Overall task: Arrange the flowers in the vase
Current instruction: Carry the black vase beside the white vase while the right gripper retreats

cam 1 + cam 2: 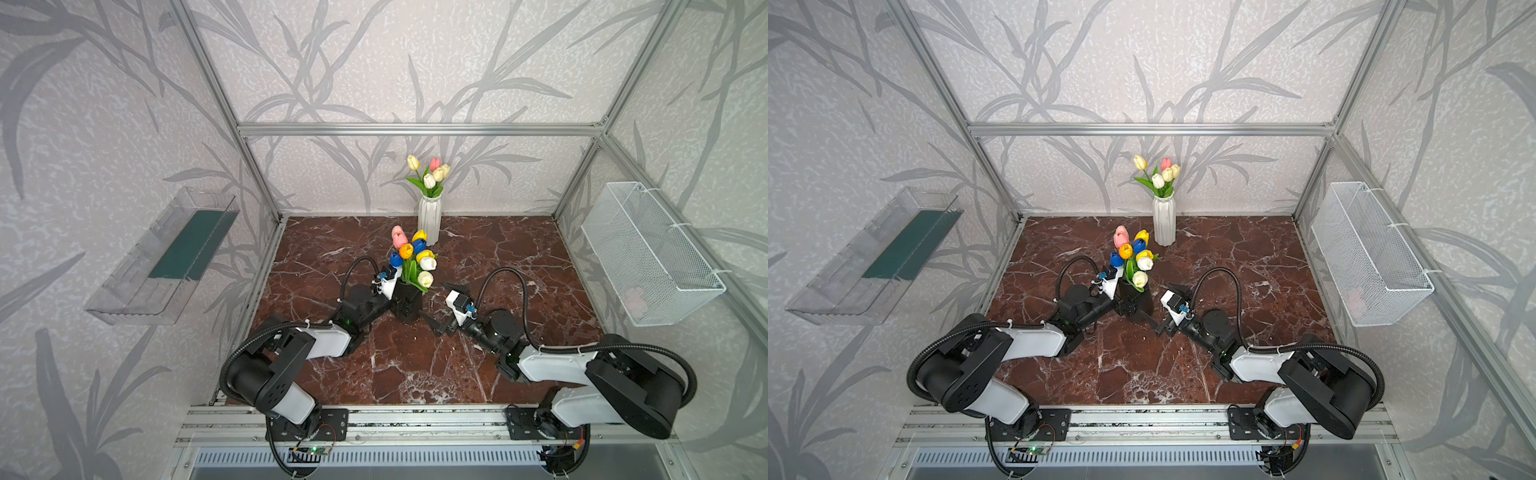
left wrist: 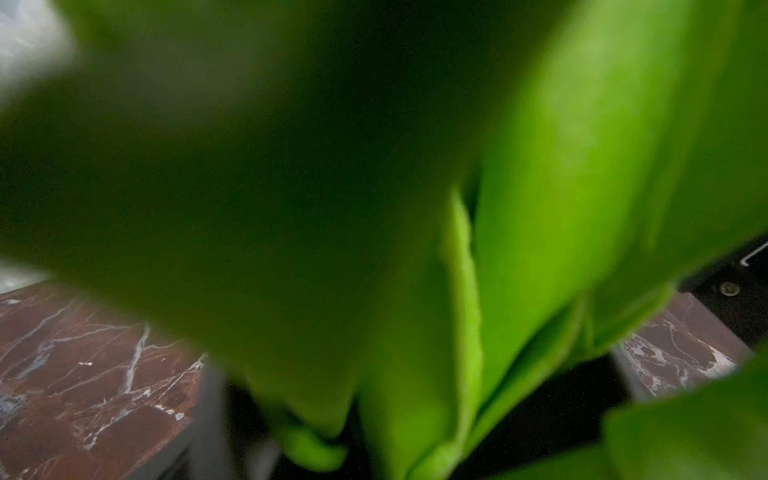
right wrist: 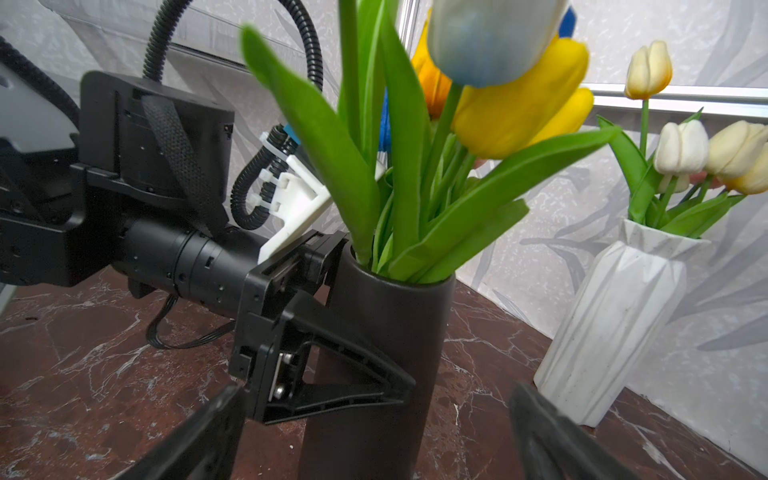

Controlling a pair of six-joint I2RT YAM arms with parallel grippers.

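Note:
A black cylinder vase stands mid-table with several flowers in it: pink, orange, blue, yellow and white tulip heads. My left gripper straddles this vase; its near finger lies against the wall and the far one is hidden. Green leaves fill the left wrist view. My right gripper stands open just right of the vase, holding nothing. A white ribbed vase at the back holds cream and pink tulips.
The table is dark red marble, fenced by aluminium posts. A clear plastic tray hangs on the left wall. A white wire basket hangs on the right wall.

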